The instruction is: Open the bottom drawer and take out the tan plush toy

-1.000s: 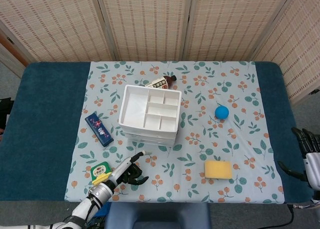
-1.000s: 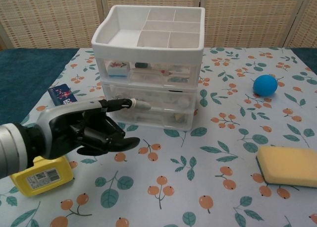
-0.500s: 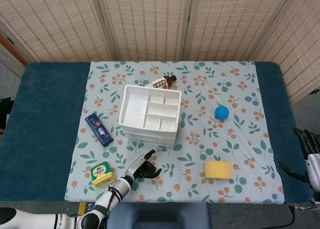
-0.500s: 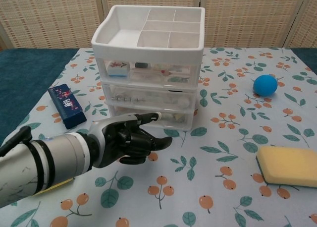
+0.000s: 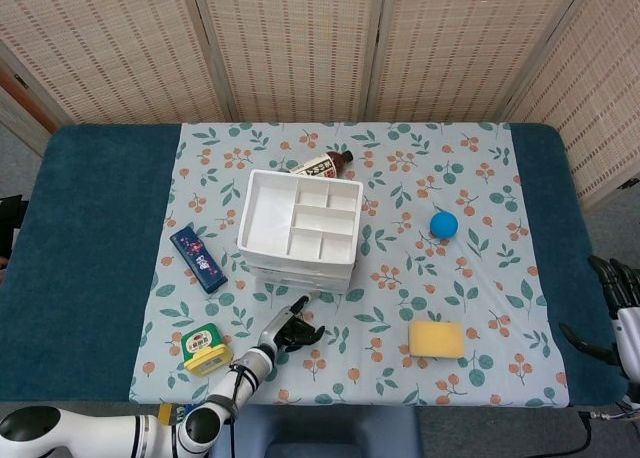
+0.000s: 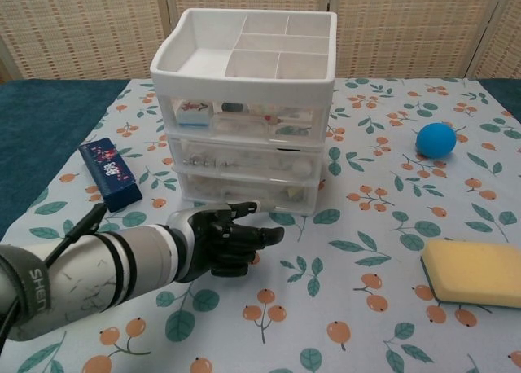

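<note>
Drawers (image 6: 244, 116) stand in one white stack in the middle of the flowered cloth (image 5: 470, 288), three of them under an open tray top that is split into compartments; all three fronts sit flush and closed; the bottom drawer (image 6: 244, 190) lies lowest, just above the cloth; through its clear front only pale, blurred shapes show, and the tan plush toy cannot be made out from either view.

Around the stack there is one of each thing: one brown bottle (image 5: 322, 164) lying behind it, one dark blue box (image 5: 198, 259) to its left, one yellow tub with a green lid (image 5: 205, 347) near the front edge, one blue ball (image 6: 435, 139) to the right, one yellow sponge (image 6: 475, 271) nearer the front right.

Two hands are in view; the left hand (image 6: 228, 238) hangs low over the cloth just in front of the bottom drawer, one finger stretched toward the drawer front and the others curled in with nothing between them; whether the fingertip touches the drawer I cannot tell; the drawer sits directly behind and slightly above this hand.

The right hand (image 5: 618, 313) shows only at the far right edge of the head view, well apart from the stack, its dark fingers spread and holding nothing.
</note>
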Motion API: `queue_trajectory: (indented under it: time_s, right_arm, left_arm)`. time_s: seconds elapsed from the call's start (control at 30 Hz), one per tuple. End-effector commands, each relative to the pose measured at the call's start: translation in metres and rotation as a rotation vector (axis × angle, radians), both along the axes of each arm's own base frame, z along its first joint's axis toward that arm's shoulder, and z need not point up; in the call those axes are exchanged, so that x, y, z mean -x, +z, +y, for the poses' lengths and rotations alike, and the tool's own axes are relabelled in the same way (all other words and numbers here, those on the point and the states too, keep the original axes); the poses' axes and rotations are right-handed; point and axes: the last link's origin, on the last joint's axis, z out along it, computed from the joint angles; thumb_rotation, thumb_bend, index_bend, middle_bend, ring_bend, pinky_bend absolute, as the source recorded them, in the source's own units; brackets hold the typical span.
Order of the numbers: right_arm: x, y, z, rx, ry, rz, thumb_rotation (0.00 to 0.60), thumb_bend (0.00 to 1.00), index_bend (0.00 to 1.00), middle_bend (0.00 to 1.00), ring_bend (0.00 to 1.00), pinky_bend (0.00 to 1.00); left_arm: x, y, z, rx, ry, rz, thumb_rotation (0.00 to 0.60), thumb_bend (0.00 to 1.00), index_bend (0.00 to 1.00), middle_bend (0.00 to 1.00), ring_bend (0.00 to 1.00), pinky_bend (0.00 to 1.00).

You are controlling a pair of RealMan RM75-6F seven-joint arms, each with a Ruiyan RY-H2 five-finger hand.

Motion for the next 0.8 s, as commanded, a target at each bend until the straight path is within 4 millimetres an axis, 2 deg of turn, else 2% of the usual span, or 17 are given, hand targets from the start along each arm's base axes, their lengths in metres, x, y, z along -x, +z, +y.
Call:
queue_trajectory:
  time_s: [0.03, 0.8]
  right_arm:
    - [0.0003, 0.0006, 0.0005, 0.002, -0.002, 0.000, 0.600, 0.23, 0.00, 0.07, 0.00, 0.00]
    - [0.0010, 0.0003, 0.0018, 0.000, -0.012, 0.001, 0.600, 0.23, 0.00, 0.07, 0.00, 0.00]
  left_arm:
    - [0.0007, -0.0010, 0.0025, 0.008, 0.044, -0.030, 0.600, 0.43, 0.08, 1.00, 1.00, 1.00]
    - [0.0034, -0.0045, 0.0115, -0.011, 0.222, -0.150, 0.600, 0.44, 0.15, 1.00, 1.00, 1.00]
